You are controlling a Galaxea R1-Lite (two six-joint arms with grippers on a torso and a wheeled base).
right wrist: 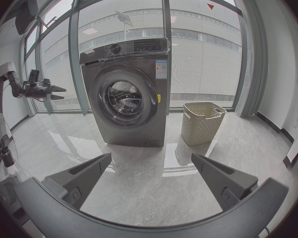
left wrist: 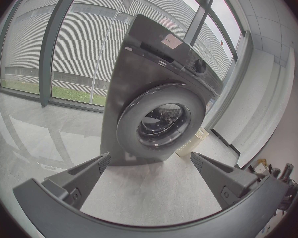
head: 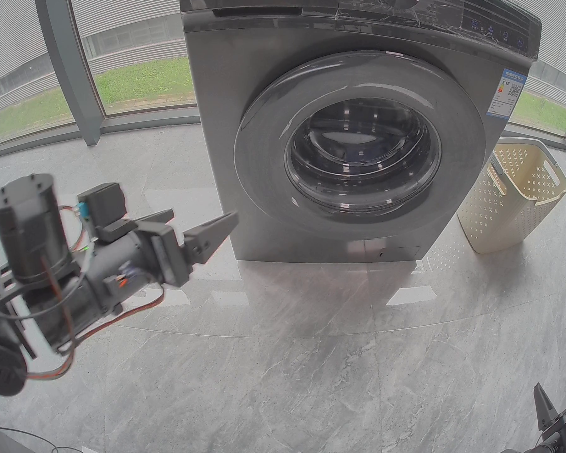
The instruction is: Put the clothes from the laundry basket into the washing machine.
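A: Where are the claws, from where you stand?

B: The left claw (head: 201,216) is held up in the air, released, its fingers spread with nothing between them. The washing machine (head: 358,246) stands ahead of it and off to its right, close but not touching.

A: And the machine's round door (head: 264,146)?

B: Shut, lying flat against the front. Through the glass I can make out the drum (head: 361,149).

A: The right claw?

B: The right claw (right wrist: 150,156) hangs over the grey floor (head: 295,360), released too, with nothing in its grip. The laundry basket (head: 490,209) is well ahead of it and a little to its right. It stands upright on the floor just beside the machine's right flank — the side far from the left claw.

A: Any clothes in it?

B: I cannot tell from here — its cream walls, full of small holes, hide the inside.
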